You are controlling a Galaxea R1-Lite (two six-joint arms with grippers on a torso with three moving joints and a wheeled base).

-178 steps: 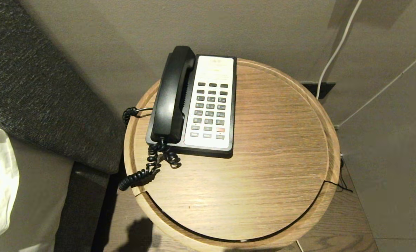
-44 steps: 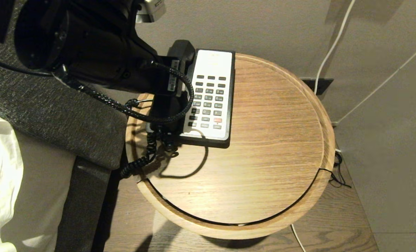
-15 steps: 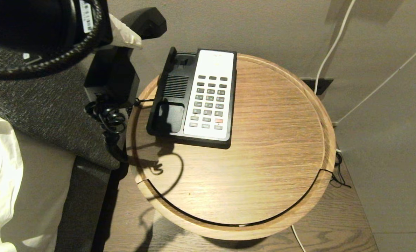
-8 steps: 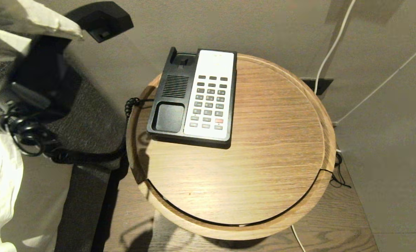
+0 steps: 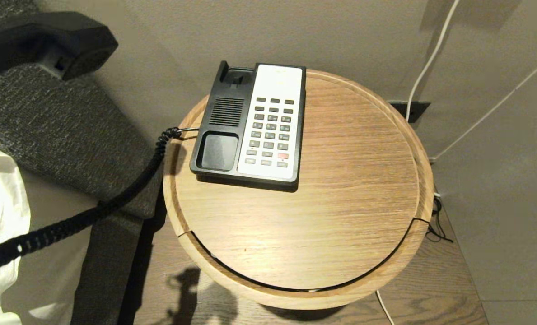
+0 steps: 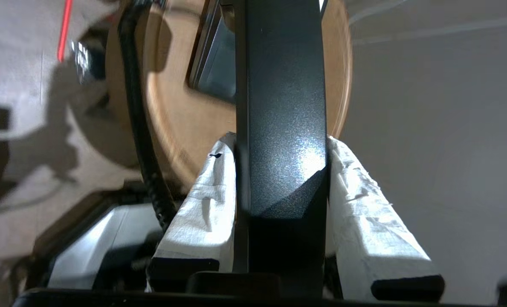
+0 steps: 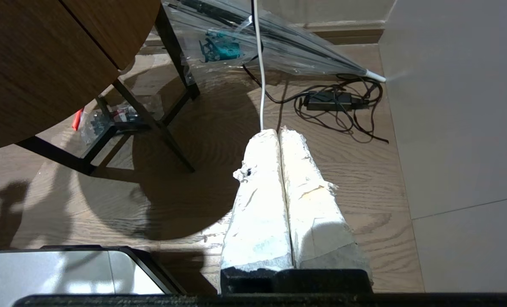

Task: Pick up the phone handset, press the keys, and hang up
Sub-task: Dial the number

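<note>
I see one phone handset [image 5: 47,43] lifted clear of its base, up at the far left of my head view and well off the table's left edge. In the left wrist view the left gripper [image 6: 281,149] has its two white-padded fingers [image 6: 204,204] pinching the handset's black shaft [image 6: 281,128] from either side, both pads touching the plastic. One coiled cord [image 5: 87,216] runs stretched from the table's left edge, just beside the base, down and away toward the lower left.

One phone base [image 5: 250,128] sits on the round wooden table [image 5: 340,216], at the far left part of the top, near the back edge. Its cradle [image 5: 218,151] lies open on the left side, with a speaker grille behind it. The keys [image 5: 270,133] sit in a single white faceplate on the base's right half: I count three columns and about seven rows, mostly dark grey, with one red key near the front right. The smaller colours I cannot tell apart from here.

The right gripper [image 7: 281,136] hangs parked low beside the table, above the wood floor, its two white fingers pressed together with nothing between them. Two white cables [image 5: 431,63] run along the wall behind the table's right edge.
</note>
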